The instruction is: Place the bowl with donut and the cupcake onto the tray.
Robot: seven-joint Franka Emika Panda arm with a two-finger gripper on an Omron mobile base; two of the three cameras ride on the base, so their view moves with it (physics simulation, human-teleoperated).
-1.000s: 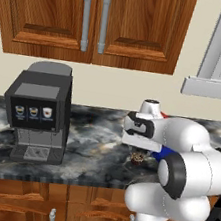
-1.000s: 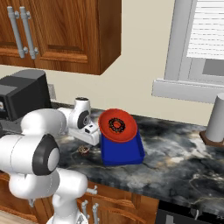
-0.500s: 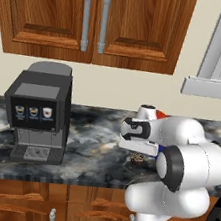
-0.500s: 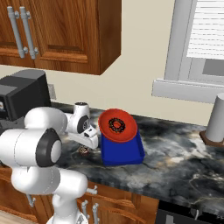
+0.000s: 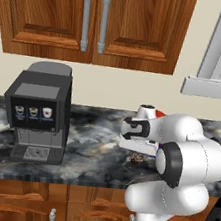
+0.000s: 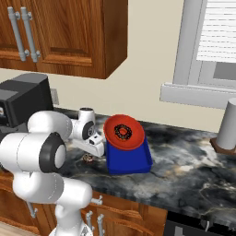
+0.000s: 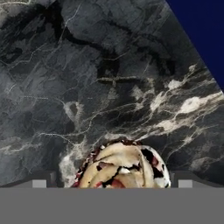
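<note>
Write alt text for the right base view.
A red bowl holding a chocolate donut sits on a blue tray on a dark marble counter. Left of the tray, the white arm's open gripper hangs just above a small cupcake.

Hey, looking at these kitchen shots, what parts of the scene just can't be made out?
- Cupcake: hand view, lower part hidden behind the gripper's grey body.
- Tray: right base view, far end covered by the bowl.
- Donut: sprinkles too small.
- Gripper: fingertips barely showing.
</note>
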